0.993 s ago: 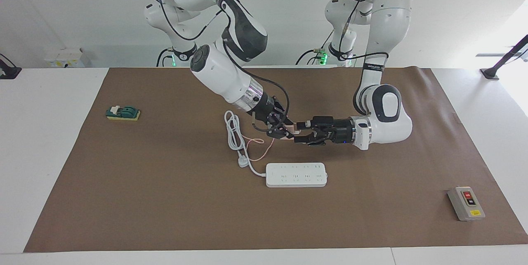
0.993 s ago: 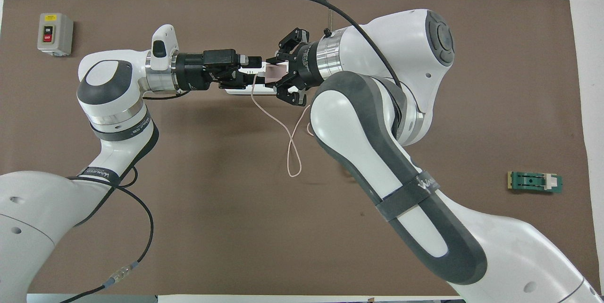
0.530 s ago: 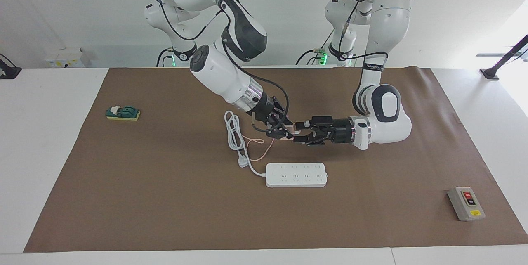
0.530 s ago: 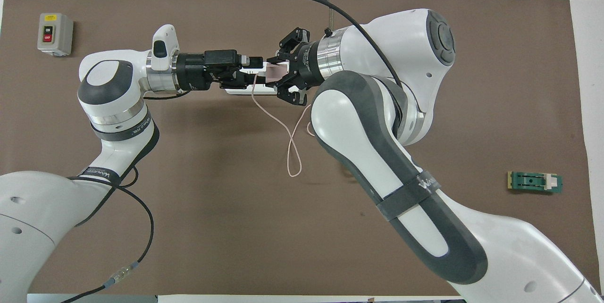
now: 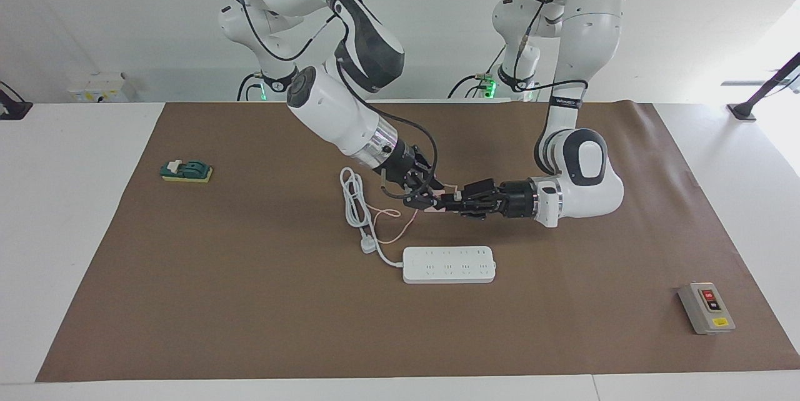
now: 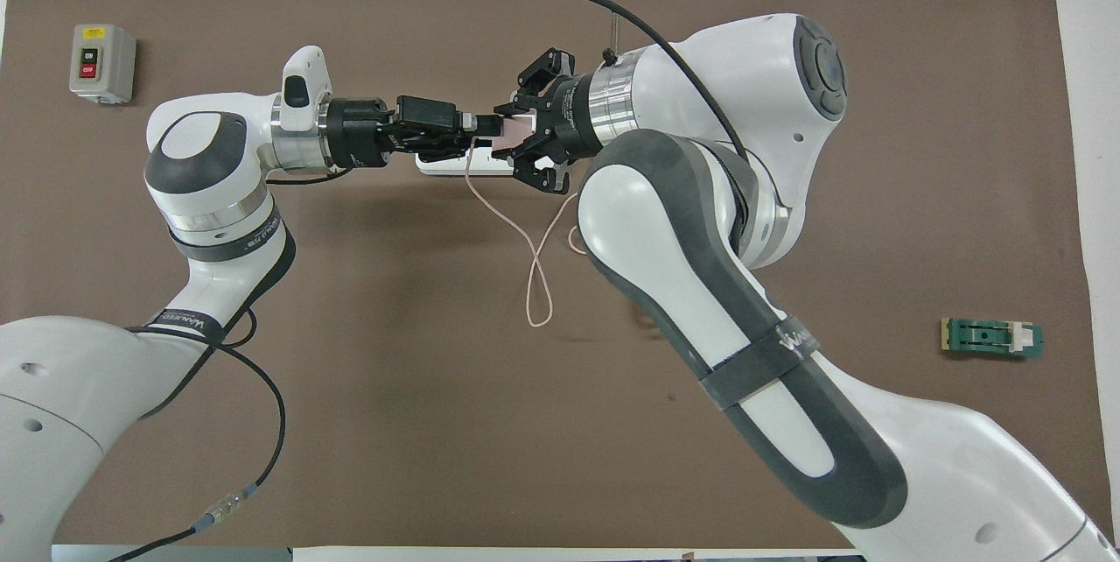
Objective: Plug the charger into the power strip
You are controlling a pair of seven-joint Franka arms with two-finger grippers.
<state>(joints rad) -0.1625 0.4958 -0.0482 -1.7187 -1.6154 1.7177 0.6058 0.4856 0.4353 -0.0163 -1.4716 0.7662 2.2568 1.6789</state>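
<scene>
Above the brown mat, in the facing view, the small pale-pink cube-shaped charger point(image 5: 439, 200) is seen held up between the right hand point(image 5: 430, 198) and the left hand point(image 5: 455, 198), over the bench nearer the robots than the long flat white power strip point(image 5: 449, 264). The right hand is closed on the charger; the left hand's fingers appear closed in around it from the other end, though firm contact cannot be confirmed. A handover is judged to be in progress: release by the right hand is best withheld until the left grip is secure and the prongs are turned toward the sockets. Half a second before, the left fingers were spread wider.

From overhead, the charger point(image 6: 510, 131) is pinched between both hands, its thin pink cable point(image 6: 534, 269) hanging in a loop; the loop has shifted slightly.
</scene>
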